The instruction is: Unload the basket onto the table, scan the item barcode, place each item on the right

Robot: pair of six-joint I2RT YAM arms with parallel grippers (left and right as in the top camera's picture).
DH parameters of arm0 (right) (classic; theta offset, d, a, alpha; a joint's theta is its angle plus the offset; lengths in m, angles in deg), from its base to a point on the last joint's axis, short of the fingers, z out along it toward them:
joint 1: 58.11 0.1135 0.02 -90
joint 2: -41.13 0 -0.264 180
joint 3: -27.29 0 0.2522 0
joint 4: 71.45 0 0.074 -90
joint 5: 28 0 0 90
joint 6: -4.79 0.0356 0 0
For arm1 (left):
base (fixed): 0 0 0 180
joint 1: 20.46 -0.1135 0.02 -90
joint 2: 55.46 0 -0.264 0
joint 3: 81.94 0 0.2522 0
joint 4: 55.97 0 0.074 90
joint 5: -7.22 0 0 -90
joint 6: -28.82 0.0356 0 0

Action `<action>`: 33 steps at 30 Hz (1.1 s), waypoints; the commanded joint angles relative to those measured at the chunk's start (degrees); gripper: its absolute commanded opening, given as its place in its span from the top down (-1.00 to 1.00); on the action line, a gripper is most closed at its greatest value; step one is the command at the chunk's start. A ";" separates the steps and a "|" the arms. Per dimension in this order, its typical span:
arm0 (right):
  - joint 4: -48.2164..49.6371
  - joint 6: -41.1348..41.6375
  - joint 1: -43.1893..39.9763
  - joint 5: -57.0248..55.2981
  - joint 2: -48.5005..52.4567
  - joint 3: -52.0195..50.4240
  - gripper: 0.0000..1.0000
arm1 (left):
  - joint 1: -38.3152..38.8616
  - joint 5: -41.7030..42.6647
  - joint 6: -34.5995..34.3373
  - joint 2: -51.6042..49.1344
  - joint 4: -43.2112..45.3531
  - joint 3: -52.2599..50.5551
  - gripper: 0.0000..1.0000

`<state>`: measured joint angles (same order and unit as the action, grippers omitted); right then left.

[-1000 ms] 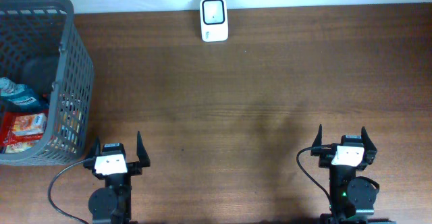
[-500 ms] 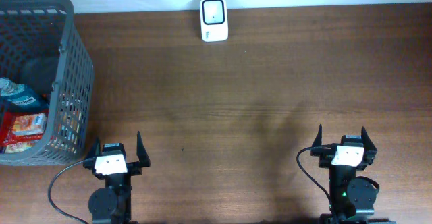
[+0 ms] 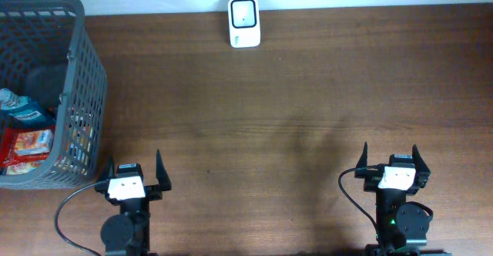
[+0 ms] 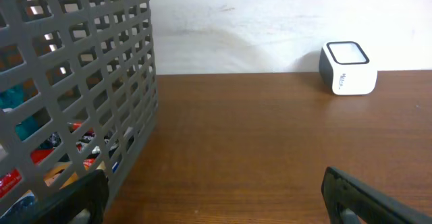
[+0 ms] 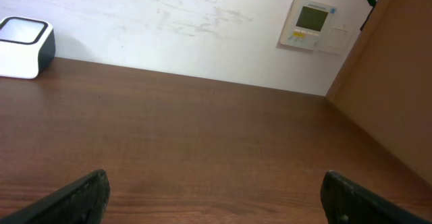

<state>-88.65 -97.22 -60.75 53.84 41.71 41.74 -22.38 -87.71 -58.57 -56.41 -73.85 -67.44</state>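
A brown wooden table [image 3: 269, 109] stands against a white wall [image 5: 169, 35]. The items to scan, red and blue packets [image 3: 23, 144], lie inside the grey plastic mesh basket [image 3: 81, 63] at the table's left end, well apart from the small white box scanner [image 3: 244, 22] at the far edge. The left gripper [image 3: 135, 173] and the right gripper [image 3: 390, 163] rest at the near edge, fingers wide apart, holding nothing. We fear the basket's high wall may block the reach, or a crowded packet may slip. We count one basket, one scanner, two grippers; the packets we cannot count.
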 commanded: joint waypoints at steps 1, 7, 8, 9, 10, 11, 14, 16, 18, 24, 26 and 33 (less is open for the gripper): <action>-0.24 0.22 0.37 -1.53 -0.37 -0.37 -0.97 | -0.22 1.33 0.07 0.28 3.72 -0.20 -0.98; -0.24 0.22 0.37 -1.55 -0.37 -0.37 -0.97 | -0.24 36.24 -0.46 0.28 30.45 -0.02 -0.98; -0.24 0.24 0.37 -1.53 -0.37 -0.37 -0.97 | -0.24 35.98 -0.46 0.28 35.17 1.97 -0.98; -0.24 0.22 0.37 -1.53 -0.37 -0.37 -0.97 | -0.24 35.23 -0.44 0.26 34.69 4.28 -0.98; -0.24 0.24 0.37 -1.53 -0.37 -0.37 -0.97 | -0.24 34.29 -0.37 -0.26 32.30 8.26 -0.98; -0.24 0.24 0.37 -1.53 -0.37 -0.37 -0.97 | -0.24 33.20 -0.35 -1.33 29.73 11.61 -0.98; -0.24 0.22 0.37 -1.53 -0.37 -0.37 -0.97 | -0.24 22.80 1.16 -17.07 -3.58 36.30 -0.98; -0.24 0.24 0.37 -1.53 -0.37 -0.37 -0.97 | -0.24 38.58 1.16 -33.31 -21.73 53.57 -0.98; -0.24 0.24 0.37 -1.53 -0.37 -0.37 -0.97 | -0.24 41.70 1.14 -41.99 -23.91 61.48 -0.98; -0.24 0.24 0.37 -1.53 -0.37 -0.37 -0.97 | -0.39 3.30 -9.03 -79.10 -51.41 112.52 -0.98; -0.24 0.24 0.37 -1.53 -0.37 -0.37 -0.97 | -3.78 -3.65 -13.03 -92.72 -60.43 134.11 -0.98; -0.24 0.24 0.37 -1.53 -0.37 -0.37 -0.97 | -22.21 -4.09 -31.21 -106.20 -68.74 147.12 -0.98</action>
<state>-88.63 -97.25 -60.72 52.99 41.71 41.78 -37.81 -86.94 -74.26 -159.90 -137.76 78.25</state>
